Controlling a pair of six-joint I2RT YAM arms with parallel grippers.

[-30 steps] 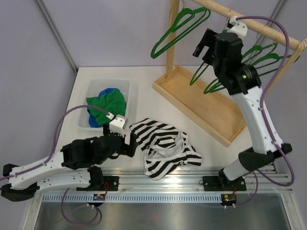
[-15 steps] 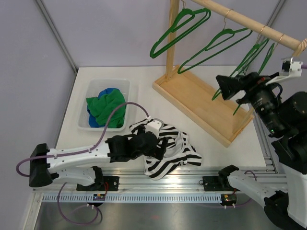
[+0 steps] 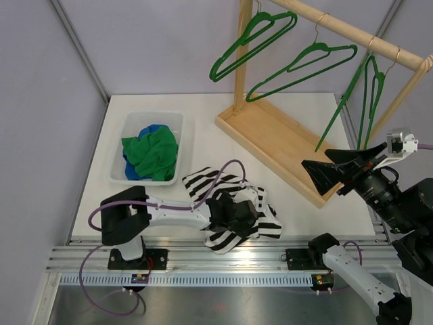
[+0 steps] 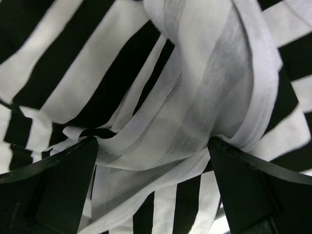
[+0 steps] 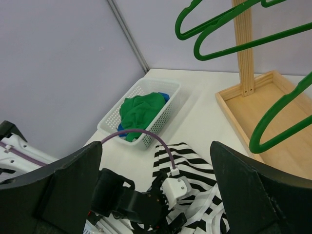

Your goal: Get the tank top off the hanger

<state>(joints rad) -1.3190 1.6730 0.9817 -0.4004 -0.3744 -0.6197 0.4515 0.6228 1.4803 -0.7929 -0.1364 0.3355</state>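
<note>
- Tank top [image 3: 201, 181]: it lies crumpled on the table [image 3: 223, 128] at the near edge, just beyond the arm bases. It is clear of every hanger, so I judge the removal itself done.
- Handling: the cloth is a thin knit in black and white stripes. I expect it to be soft, light and limp. It should sag and bunch when lifted, and it is neither fragile nor slippery. The folds lie stacked, so one pinch may catch several layers.
- Where to hold: my left wrist view shows a white hem band [image 4: 261, 83] curving through the heap. I would take hold on that band, because a doubled edge should stretch less than the body cloth.
- Left gripper [image 3: 237, 215]: it sits directly over the heap with its jaws wide apart. A fold of cloth bulges up between the fingers [image 4: 48, 190], and nothing is clamped.
- Right gripper [image 3: 315, 158]: it is raised off the table on the right side, pointing leftward. Its jaws stand apart and hold nothing.
- Basket [image 3: 145, 115]: it is farther back on the left, near the tank top but not touching it, and holds green and blue cloth.
- Wooden tray [image 3: 284, 135]: it sits at the far right and forms the foot of the rack.
- Rail [image 3: 352, 31]: it is the farthest item, and the green hangers [image 3: 318, 47] on it are all bare.
</note>
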